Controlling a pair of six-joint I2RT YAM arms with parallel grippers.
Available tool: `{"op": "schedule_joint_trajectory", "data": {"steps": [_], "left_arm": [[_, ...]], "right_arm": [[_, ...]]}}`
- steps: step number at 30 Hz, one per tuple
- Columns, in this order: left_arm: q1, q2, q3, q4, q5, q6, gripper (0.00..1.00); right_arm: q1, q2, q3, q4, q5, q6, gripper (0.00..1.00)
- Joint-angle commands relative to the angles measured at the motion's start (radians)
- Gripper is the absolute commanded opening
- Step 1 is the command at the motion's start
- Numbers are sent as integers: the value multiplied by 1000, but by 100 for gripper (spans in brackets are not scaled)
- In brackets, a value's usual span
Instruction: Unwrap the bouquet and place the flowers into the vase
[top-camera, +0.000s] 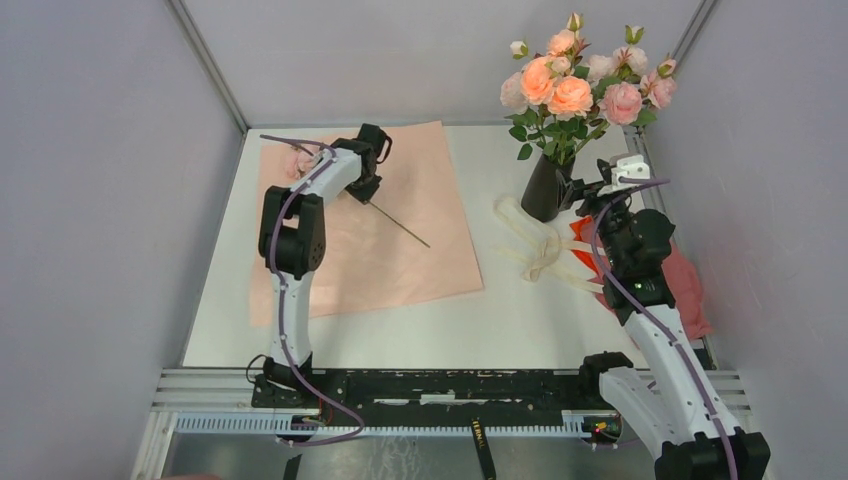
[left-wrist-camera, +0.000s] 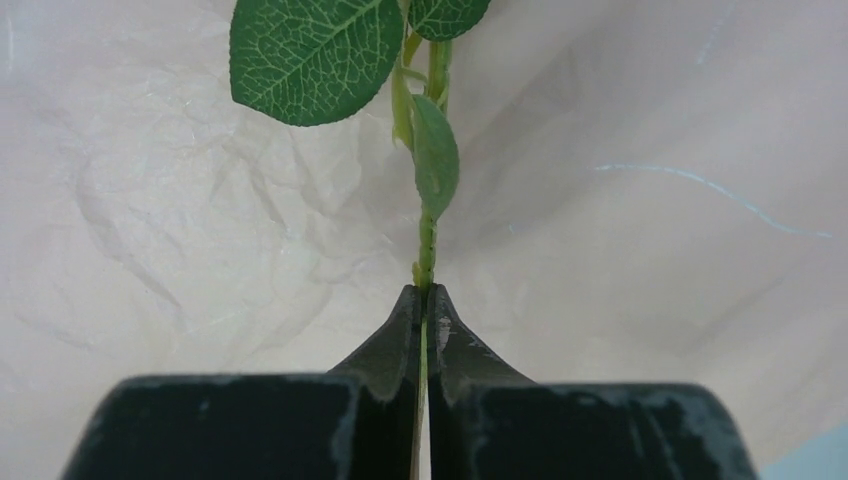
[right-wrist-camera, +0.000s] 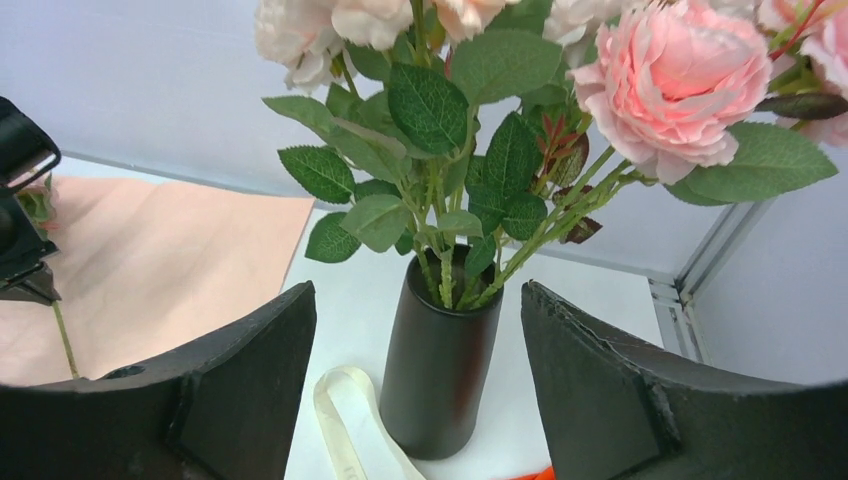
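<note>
**Left gripper** (left-wrist-camera: 424, 295): closed on the thin green stem (left-wrist-camera: 427, 240) of one loose rose. The stem runs straight out ahead of the tips, with a broad leaf (left-wrist-camera: 310, 55) further forward. The rose lies on the opened wrapping paper (top-camera: 400, 260), which is spread flat beneath the gripper. The bare stem end trails out behind it, and the bloom is mostly hidden by the arm.

**Right gripper** (right-wrist-camera: 418, 292): open and holding nothing. One jaw stands on each side of the vase (right-wrist-camera: 440, 370), neither touching it. The vase is upright directly ahead. The other flowers (top-camera: 575, 85) are already in it, crowding above the jaws.

**Risks noted:**
- The hold is a narrow tip pinch on a thin, slick stem. The stem could swivel or slide once lifted, leaving the bloom drooping and the bare end badly aimed.
- The neck is packed with stems and leaves. The trailing end could catch on the foliage, miss the mouth, or push seated stems out.
- The vase is small and top-heavy with blooms. A sideways push during insertion could tip it unless the right gripper steadies it first. Closing off-centre could also knock it over.
- The ribbon (right-wrist-camera: 345, 420) lies on the counter (top-camera: 420, 320) just below the right gripper and could snag a jaw.
- The paper could lift with the stem.
</note>
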Motion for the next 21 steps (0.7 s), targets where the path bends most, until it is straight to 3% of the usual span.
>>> {"op": "schedule_joint_trajectory", "data": {"steps": [1,12,21], "left_arm": [[-53,-131,-6,63,-89,80,2],[-225,-255,-70,207,-373,249,2],[-233,-325,-231,352,-310,307,2]], "right_arm": [[-3,-56,-4,46,-25,37,81],[-2,-41,55,2,-203,60,80],[65,72,131,-26,-385,93,76]]}}
